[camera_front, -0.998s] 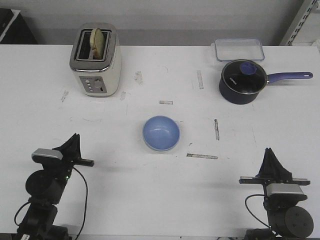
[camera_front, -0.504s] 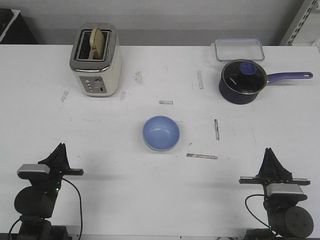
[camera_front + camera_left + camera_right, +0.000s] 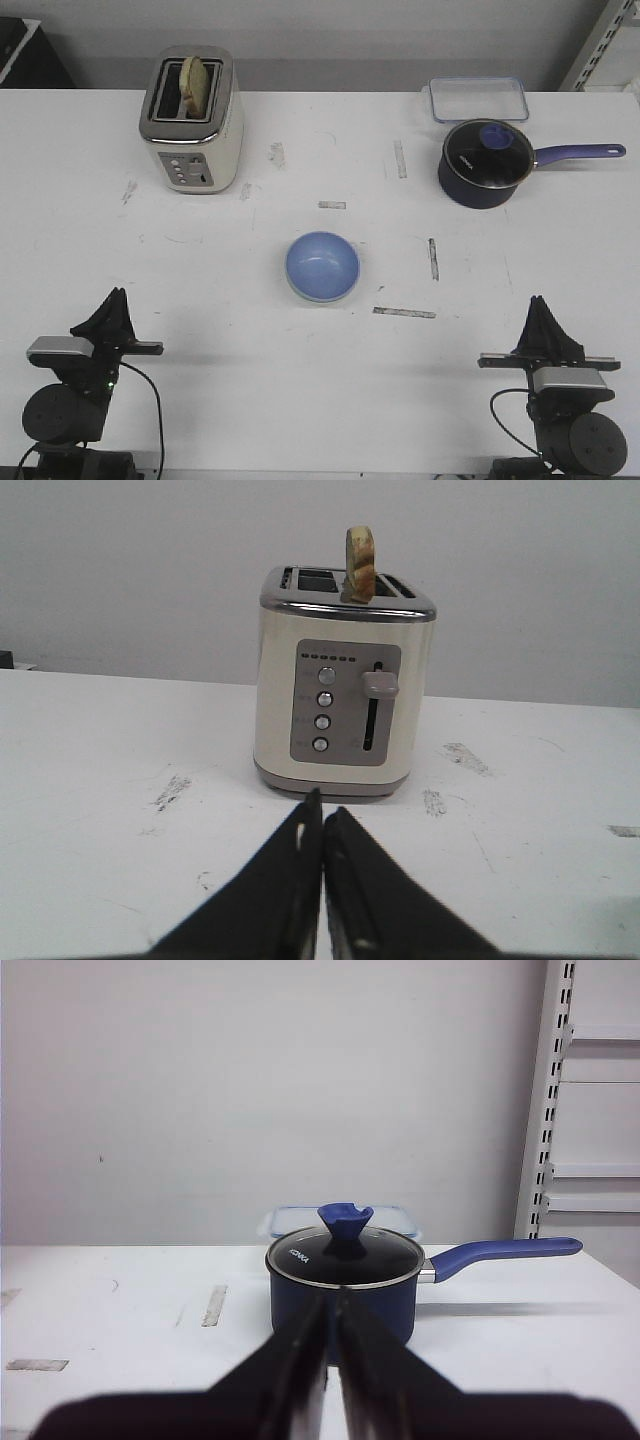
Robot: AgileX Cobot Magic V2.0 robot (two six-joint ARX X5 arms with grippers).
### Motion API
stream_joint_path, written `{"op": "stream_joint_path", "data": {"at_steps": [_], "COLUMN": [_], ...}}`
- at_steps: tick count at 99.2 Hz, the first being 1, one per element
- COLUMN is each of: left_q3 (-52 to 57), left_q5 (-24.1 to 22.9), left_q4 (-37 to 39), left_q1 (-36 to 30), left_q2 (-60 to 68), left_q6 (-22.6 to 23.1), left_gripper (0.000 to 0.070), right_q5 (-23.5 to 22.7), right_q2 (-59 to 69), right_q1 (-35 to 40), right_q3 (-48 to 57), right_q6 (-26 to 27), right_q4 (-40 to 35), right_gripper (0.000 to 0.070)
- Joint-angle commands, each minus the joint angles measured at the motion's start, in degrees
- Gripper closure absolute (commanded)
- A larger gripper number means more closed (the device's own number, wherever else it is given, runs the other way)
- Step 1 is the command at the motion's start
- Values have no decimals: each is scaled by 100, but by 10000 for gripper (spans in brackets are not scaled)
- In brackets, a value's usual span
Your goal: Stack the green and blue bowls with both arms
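Bowls first: from the front I see the blue bowl [image 3: 322,266] mid-table, with a paler rim under it (green, I think). My left gripper [image 3: 113,303] and right gripper [image 3: 540,307] sit near the table's front corners, well apart from it. Left wrist: fingers pressed together, facing the toaster [image 3: 345,684]. Right wrist: fingers together, facing the saucepan [image 3: 344,1279].
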Motion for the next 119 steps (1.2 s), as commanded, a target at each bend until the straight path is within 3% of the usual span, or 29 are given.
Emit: {"op": "stream_joint_path", "data": {"at_steps": [1, 17, 73, 91, 119], "left_q3": [31, -98, -1226, -1637, -1641], "left_q5": [2, 151, 146, 129, -24], "left_q4": [96, 173, 195, 699, 413], "left_q1": [7, 13, 13, 13, 11], "left_q2": [-28, -127, -1143, -1137, -1137], "left_q6": [-2, 459, 463, 461, 455], "left_gripper": [699, 699, 698, 697, 697], "right_q5": [0, 0, 0, 0, 0], "right_q2": [-11, -11, -11, -11, -11], "right_q1": [-4, -4, -4, -2, -4], "right_q3": [42, 42, 42, 42, 42], "right_q6": [98, 98, 98, 98, 98], "right_q4": [59, 59, 59, 59, 59], "right_gripper": [693, 693, 693, 693, 693]}}
